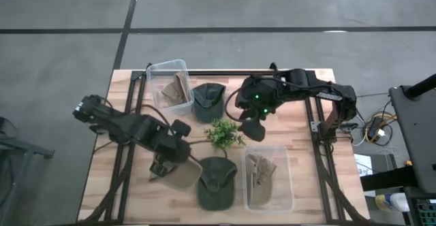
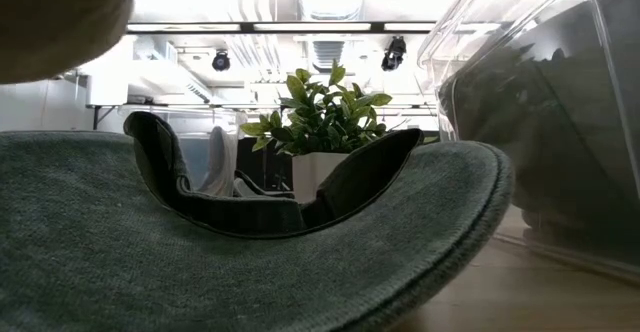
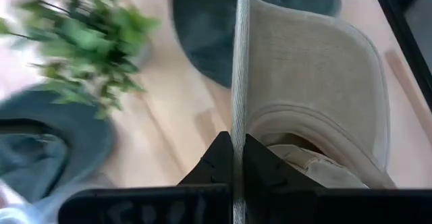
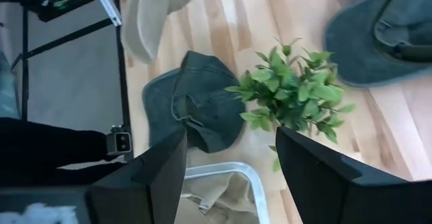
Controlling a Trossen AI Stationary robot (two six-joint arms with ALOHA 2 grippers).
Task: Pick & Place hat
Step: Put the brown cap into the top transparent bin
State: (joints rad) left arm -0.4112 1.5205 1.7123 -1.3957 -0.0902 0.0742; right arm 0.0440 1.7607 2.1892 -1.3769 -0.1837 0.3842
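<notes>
My left gripper (image 1: 165,165) is shut on a beige cap (image 1: 182,177) near the table's near edge, left of a dark green cap (image 1: 216,182) that lies flat on the wood. The low view shows the beige cap (image 2: 55,17) above that green cap (image 2: 200,262). A second green cap (image 1: 208,101) lies at the far side. My right gripper (image 1: 252,128) hovers open just right of the small potted plant (image 1: 223,134), touching nothing; its wrist view looks down on the near green cap (image 4: 202,109). My left gripper pinches the beige cap's brim edge (image 3: 236,126) between its two shut fingers (image 3: 214,162), the thin edge running straight out between them. The cap's crown (image 3: 317,82) stands to one side of the fingers. The cap is lifted clear of the table.
A clear bin (image 1: 170,84) at the far left holds a beige cap; another clear bin (image 1: 268,178) at the near right holds one too. The potted plant (image 2: 325,122) stands mid-table between the arms. Black frame rails run along both table sides.
</notes>
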